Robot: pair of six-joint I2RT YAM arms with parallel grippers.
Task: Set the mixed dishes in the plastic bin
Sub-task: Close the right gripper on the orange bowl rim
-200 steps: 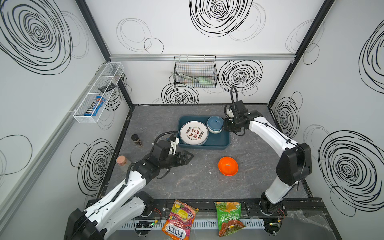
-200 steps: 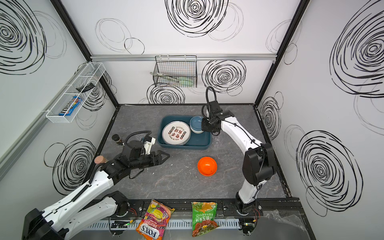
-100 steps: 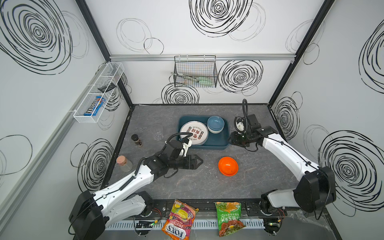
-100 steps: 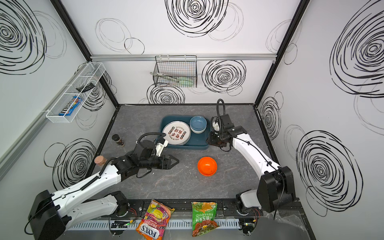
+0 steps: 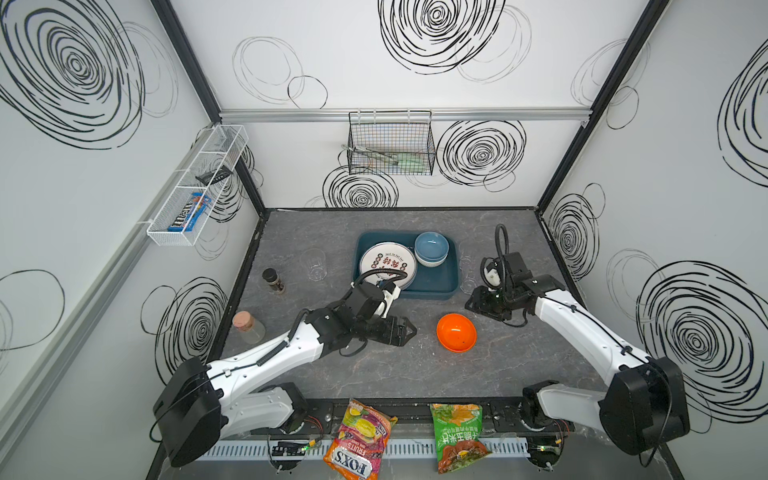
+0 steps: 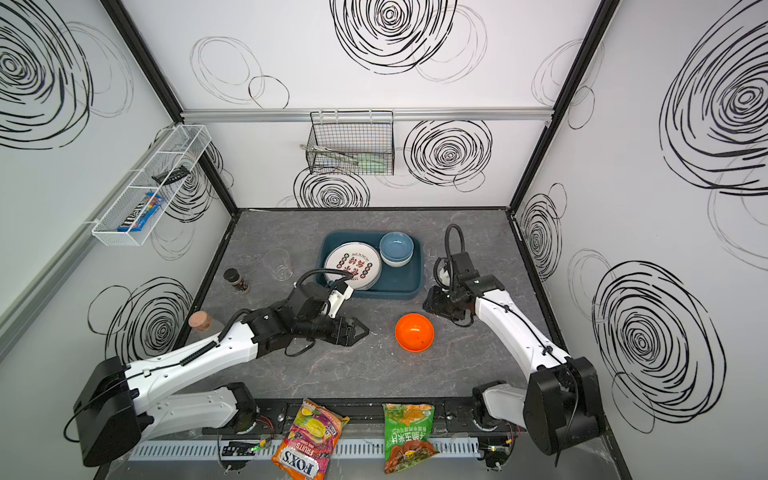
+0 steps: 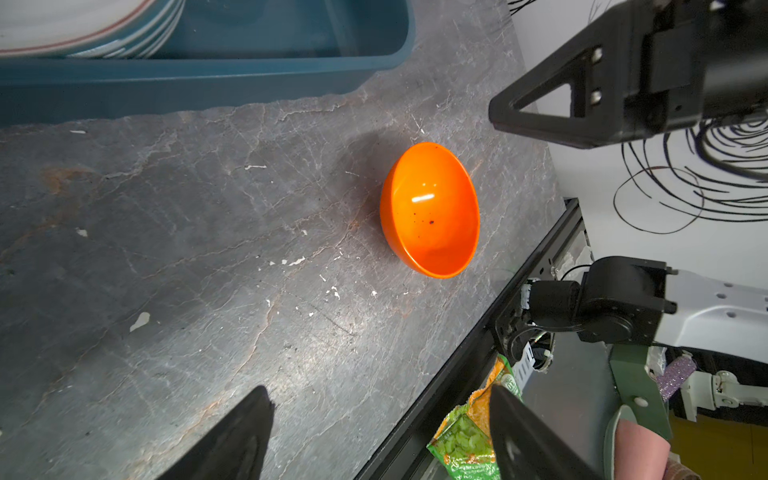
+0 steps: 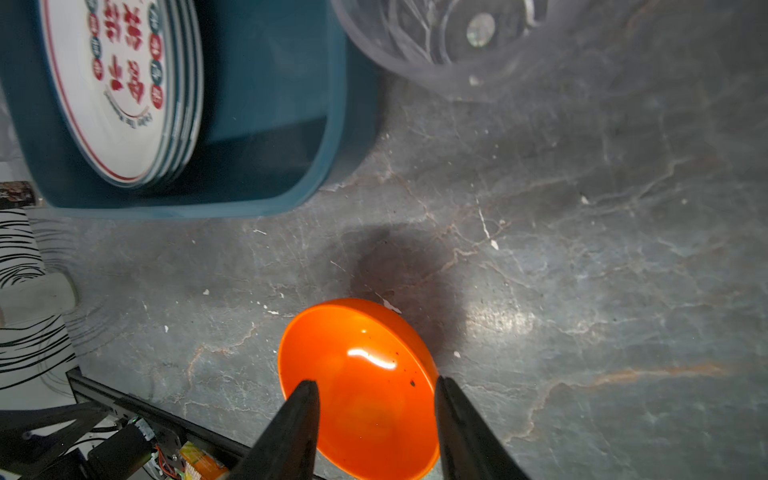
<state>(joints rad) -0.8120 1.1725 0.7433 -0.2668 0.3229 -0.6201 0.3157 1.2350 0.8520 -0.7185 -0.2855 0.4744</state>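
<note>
Your left gripper (image 5: 409, 332) has its jaws spread wide with nothing between them. It hovers over the grey stone-patterned tabletop (image 5: 374, 374) and points toward the glossy orange round bowl (image 5: 456, 332), near it but not touching.

Your right gripper (image 5: 471, 301) is also open and empty. In the right wrist view its two black fingers (image 8: 299, 415) stand apart and frame the bowl's rim. Both top views show this gripper near the bowl, between it and the front right corner of the dark teal rectangular plastic bin (image 5: 436, 291), with a gap left to the bowl.

The orange bowl sits on the tabletop in front of the bin, outside it, with its hollow facing up.

Inside the bin you have a stack of round white plates with red characters (image 5: 387, 264) on the left. A blue round bowl (image 5: 432, 247) is at the back right, nested in a paler bowl.

One clear faceted cup (image 5: 316, 266) stands on the table to the left of the bin. Another clear cup (image 8: 457, 37) stands just beside the bin's right wall.

The small dark-capped spice jar (image 5: 272, 280) and the cork-topped clear jar (image 5: 247, 326) stand along the table's left edge.
</note>
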